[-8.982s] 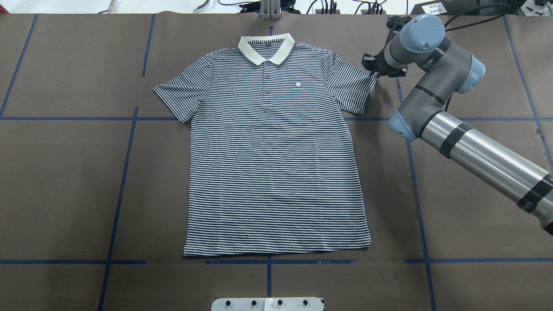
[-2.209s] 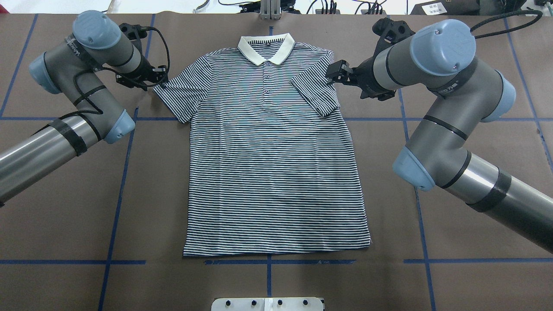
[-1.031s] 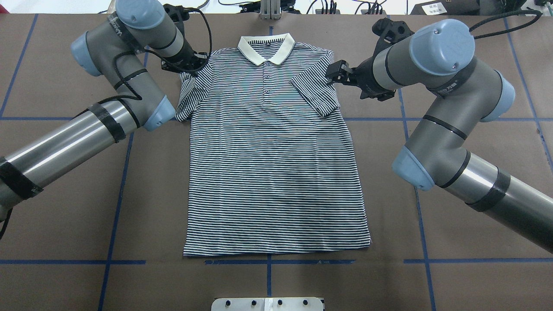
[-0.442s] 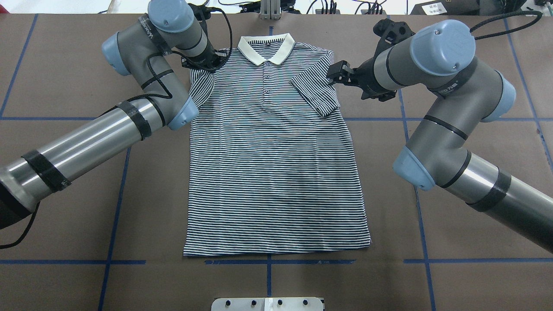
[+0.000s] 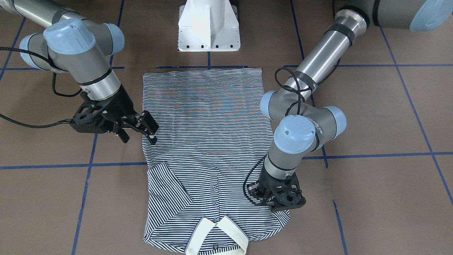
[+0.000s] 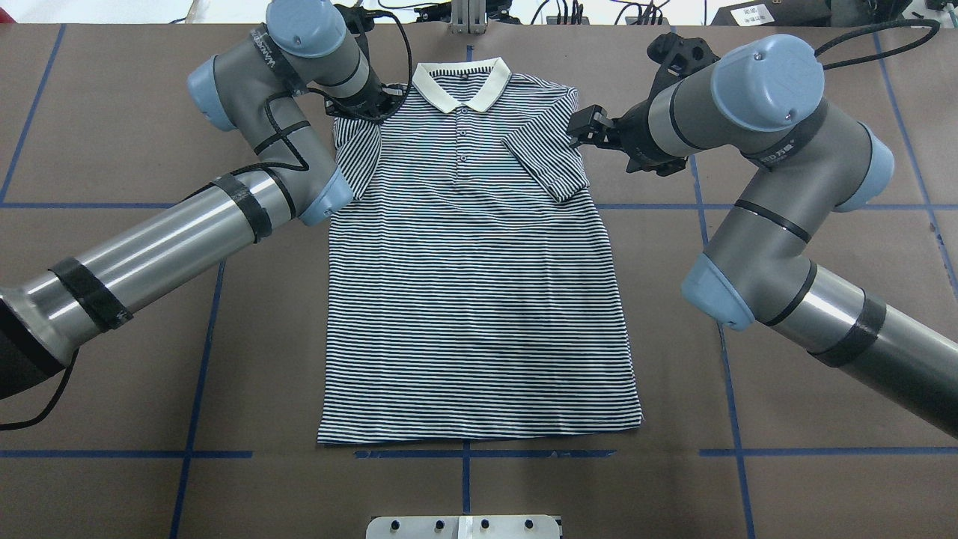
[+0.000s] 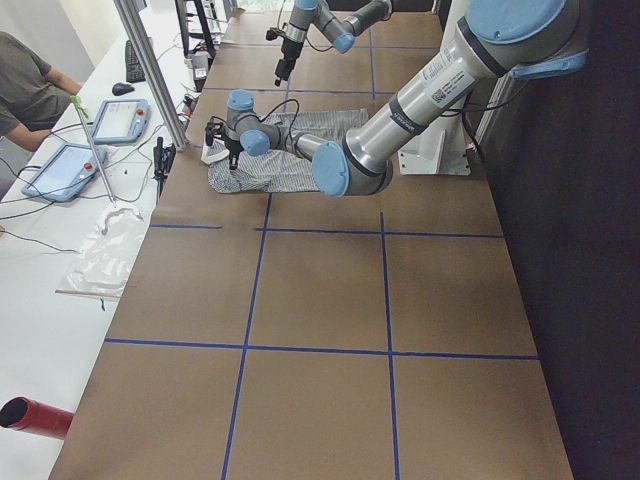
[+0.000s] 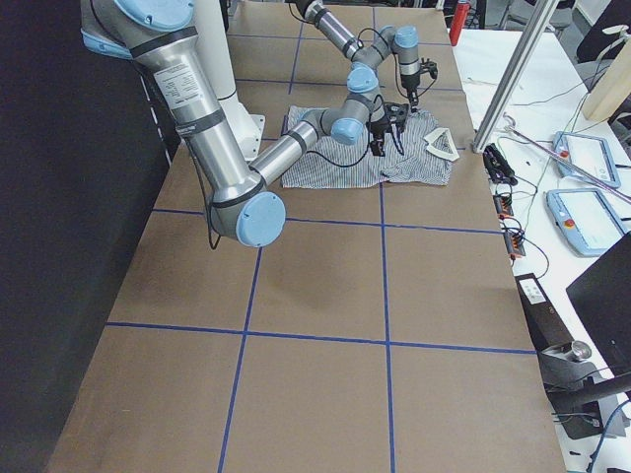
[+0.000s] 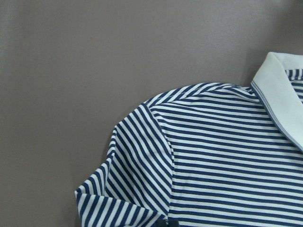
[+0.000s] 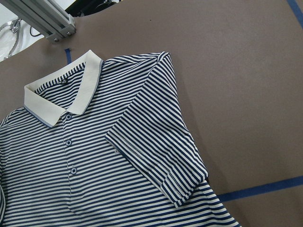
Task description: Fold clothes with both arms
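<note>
The polo shirt (image 6: pixel 479 299) lay flat in the middle of the desk (image 6: pixel 599 494), with its collar at 12 o'clock. At 11 o'clock, the left gripper (image 6: pixel 366 111) pinched the left sleeve (image 6: pixel 358 153), likely to fold it in. At 2 o'clock, the right gripper (image 6: pixel 584 129) hung with its jaws apart beside the folded right sleeve (image 6: pixel 546 161).

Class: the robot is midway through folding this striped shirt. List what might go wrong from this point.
1. The left gripper holds the left sleeve bunched and creased; let go here, it may land crumpled rather than flat on the shirt.
2. The right gripper hovers open close by the folded right sleeve; a careless move might snag and undo that fold.
</note>
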`<state>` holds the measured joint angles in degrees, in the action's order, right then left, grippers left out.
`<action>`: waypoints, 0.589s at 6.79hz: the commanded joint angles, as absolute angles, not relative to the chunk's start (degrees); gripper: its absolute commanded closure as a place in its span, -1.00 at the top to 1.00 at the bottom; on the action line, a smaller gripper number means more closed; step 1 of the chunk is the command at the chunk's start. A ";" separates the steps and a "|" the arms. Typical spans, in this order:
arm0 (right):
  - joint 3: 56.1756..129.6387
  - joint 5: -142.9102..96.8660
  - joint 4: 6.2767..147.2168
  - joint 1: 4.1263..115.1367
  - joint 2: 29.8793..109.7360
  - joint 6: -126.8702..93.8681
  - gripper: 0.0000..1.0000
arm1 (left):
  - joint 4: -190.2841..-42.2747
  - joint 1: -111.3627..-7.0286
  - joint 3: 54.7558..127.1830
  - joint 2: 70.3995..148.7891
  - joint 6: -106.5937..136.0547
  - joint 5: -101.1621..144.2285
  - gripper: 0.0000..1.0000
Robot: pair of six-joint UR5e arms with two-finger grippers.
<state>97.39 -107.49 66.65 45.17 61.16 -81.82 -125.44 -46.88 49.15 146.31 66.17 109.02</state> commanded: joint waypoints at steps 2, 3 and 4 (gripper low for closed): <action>97.73 -107.49 66.62 45.09 61.26 -83.06 1.00 | -126.74 -46.32 50.09 146.51 66.27 108.98 0.30; 98.17 -107.49 66.62 45.00 61.35 -83.14 1.00 | -125.78 -46.49 54.71 146.08 66.97 109.42 0.34; 100.09 -107.49 67.23 43.17 62.22 -85.93 1.00 | -125.60 -46.32 61.98 142.25 70.02 112.56 0.35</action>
